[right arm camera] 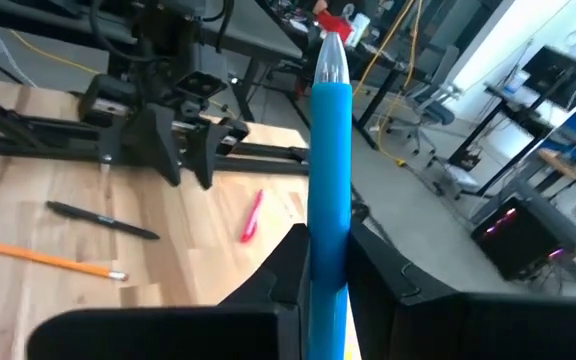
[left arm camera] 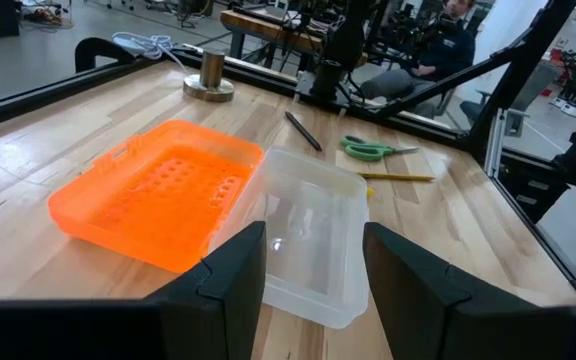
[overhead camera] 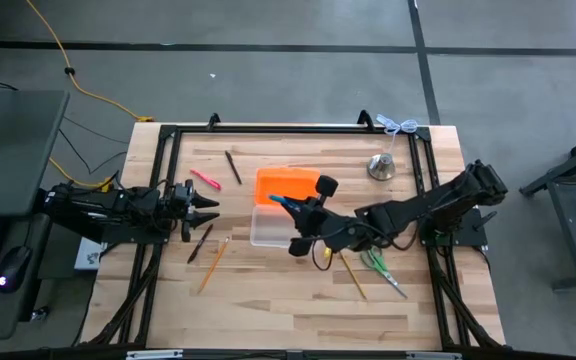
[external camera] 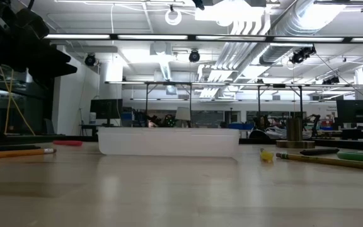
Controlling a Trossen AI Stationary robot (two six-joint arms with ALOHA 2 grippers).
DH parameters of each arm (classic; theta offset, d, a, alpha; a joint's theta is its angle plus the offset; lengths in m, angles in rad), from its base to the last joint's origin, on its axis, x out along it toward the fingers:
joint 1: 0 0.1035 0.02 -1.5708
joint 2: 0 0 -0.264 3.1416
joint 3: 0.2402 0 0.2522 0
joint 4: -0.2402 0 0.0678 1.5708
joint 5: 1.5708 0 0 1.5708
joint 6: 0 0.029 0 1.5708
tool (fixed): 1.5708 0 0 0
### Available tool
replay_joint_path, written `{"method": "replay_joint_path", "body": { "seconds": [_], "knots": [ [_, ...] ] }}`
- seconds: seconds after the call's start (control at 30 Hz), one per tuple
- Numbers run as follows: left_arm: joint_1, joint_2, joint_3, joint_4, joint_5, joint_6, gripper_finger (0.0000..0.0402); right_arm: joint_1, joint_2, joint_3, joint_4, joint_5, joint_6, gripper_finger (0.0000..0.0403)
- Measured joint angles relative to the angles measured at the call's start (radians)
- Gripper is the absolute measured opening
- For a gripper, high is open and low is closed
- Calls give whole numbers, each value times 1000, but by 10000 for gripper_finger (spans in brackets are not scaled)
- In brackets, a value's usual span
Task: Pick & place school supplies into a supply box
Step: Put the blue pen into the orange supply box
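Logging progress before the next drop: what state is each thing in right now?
Supply box: open, looks empty, orange lid folded flat.
Blue pen: held by right gripper over the box.
Left gripper: open, empty.
Green scissors: closed, on table.

We see the box (overhead camera: 271, 227) mid-table with its lid (overhead camera: 287, 185) touching its far side. Left of it lie a marker (overhead camera: 205, 179), two pens and a pencil (overhead camera: 213, 262); right of it, scissors (overhead camera: 380, 266); behind and right, a metal weight (overhead camera: 382, 166).
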Motion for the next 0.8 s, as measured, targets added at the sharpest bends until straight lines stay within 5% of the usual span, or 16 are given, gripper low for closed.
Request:
{"method": "replay_joint_path", "body": {
  "seconds": [0.8],
  "knots": [
    [0,0,0,0,1,0,200,19,77,0,-95,-119,227,34]
  ]
}}
